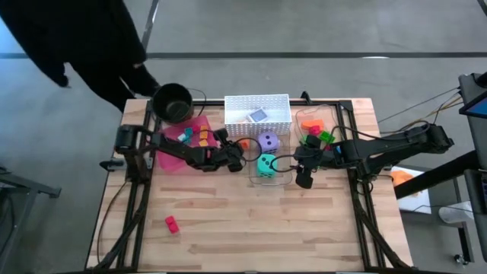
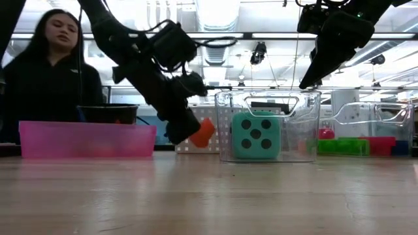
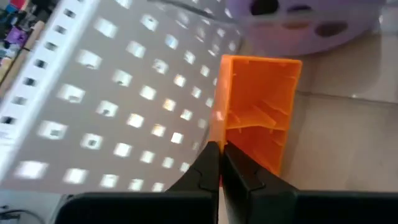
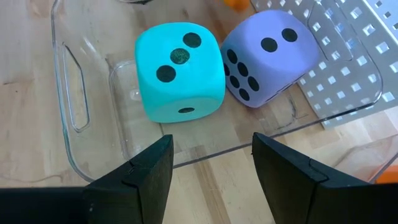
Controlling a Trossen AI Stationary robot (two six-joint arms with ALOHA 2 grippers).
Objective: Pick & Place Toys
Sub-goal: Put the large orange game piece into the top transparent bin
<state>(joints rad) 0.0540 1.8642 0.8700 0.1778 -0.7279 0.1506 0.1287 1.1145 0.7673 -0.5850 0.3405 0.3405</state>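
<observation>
An orange brick (image 3: 258, 118), hollow side facing the left wrist camera, hangs above the table in front of the white perforated basket (image 1: 257, 114), with my left gripper (image 3: 219, 149) shut on it. A teal die (image 4: 180, 71) sits in a clear bin (image 4: 68, 93). A purple die (image 4: 267, 56) rests in the same bin just beyond it, near the basket. My right gripper (image 4: 211, 140) hovers open above the bin's right wall, holding nothing. A red brick (image 1: 172, 224) lies on the table at the near left. My left gripper pinches one thin side wall (image 3: 219, 134) of the orange brick, at its open hollow end, between its two fingers. The fingers slant down from the table's left. The brick (image 2: 204, 132) hangs tilted at the fingertips, clear of the table.
A pink tray (image 1: 199, 122) with a few bricks and a black pot (image 1: 173, 101) stand at the far left. Another clear bin (image 1: 316, 129) at the far right holds green, orange and red bricks. A person (image 2: 49, 72) stands behind the table's far left.
</observation>
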